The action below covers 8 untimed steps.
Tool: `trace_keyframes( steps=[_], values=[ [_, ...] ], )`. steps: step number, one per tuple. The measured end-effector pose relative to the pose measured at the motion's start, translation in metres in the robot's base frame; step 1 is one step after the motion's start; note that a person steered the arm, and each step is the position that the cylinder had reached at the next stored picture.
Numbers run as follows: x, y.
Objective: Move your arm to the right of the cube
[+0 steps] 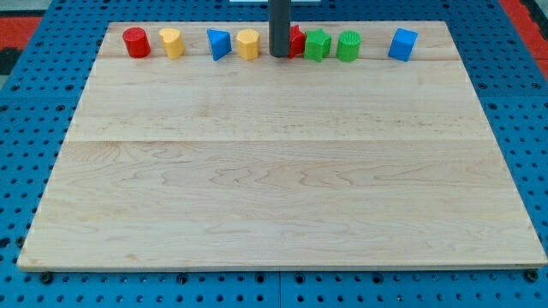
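No readable text, labels, brands, nos. or signs anywhere. Checked wooden board [274, 171], blue pegboard surround [26, 171], dark rod [280, 26] & all coloured blocks along the view's top: plain faces, no markings. Red strips at the top corners too blurred/cropped to tell if printed.

Blue cube [402, 44] sits tilted, apparently, at the block row's right end.

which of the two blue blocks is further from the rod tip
The blue cube at the row's right end; the blue triangular block sits closer, just two blocks left of my tip.
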<state>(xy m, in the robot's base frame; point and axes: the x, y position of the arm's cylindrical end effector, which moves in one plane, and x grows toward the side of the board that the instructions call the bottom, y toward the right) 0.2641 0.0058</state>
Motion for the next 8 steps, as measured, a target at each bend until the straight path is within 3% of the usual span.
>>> trace_keyframes(
  steps=[2,3,5,6,7,8],
  values=[
    [0.025,0.019],
    [0.098,0.050],
    [0.102,0.055],
    [0.085,0.161],
    [0.037,0.258],
    [-0.022,0.304]
  ],
)
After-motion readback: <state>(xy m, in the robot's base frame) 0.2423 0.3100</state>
